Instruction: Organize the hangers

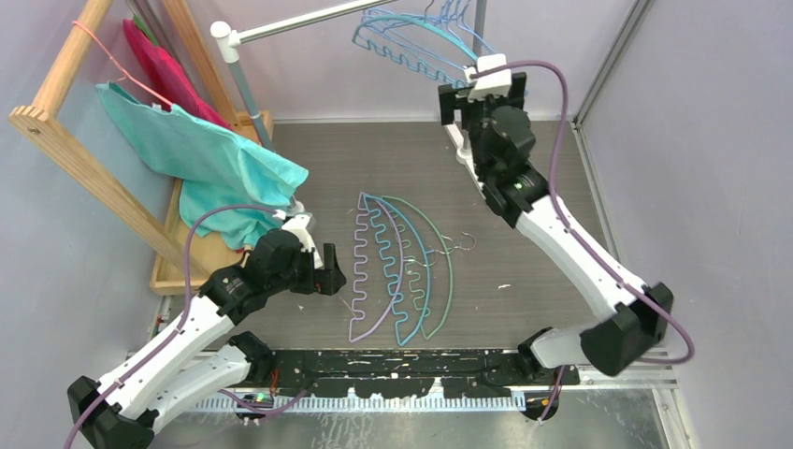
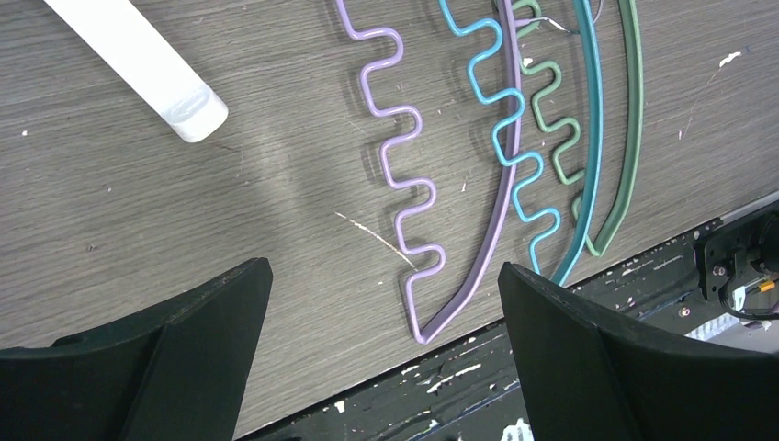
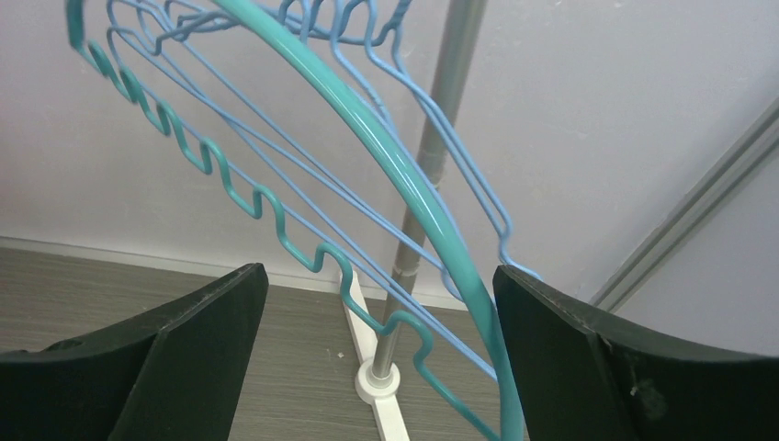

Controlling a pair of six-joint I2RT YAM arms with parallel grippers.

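Three hangers lie side by side on the table: lavender [image 1: 360,271], light blue [image 1: 409,271] and green [image 1: 447,267]. In the left wrist view they show as lavender [image 2: 404,184], blue [image 2: 514,156] and green [image 2: 629,138]. My left gripper [image 1: 335,271] is open and empty, just left of the lavender hanger, whose near corner lies on the table below. Several teal and light blue hangers [image 1: 411,42] hang on the rail. My right gripper [image 1: 486,73] is open among them; a teal hanger's arch [image 3: 395,165] passes between the jaws [image 3: 381,312], close to the right finger, unclamped.
The grey rail [image 1: 299,23] stands on a pole [image 3: 432,165] with white feet [image 3: 377,381] [image 2: 138,64]. A wooden rack [image 1: 84,159] at left carries teal cloth [image 1: 206,159], pink cloth [image 1: 159,65] and a pink wire hanger [image 1: 112,56]. The black mounting plate [image 1: 393,365] runs along the table's near edge.
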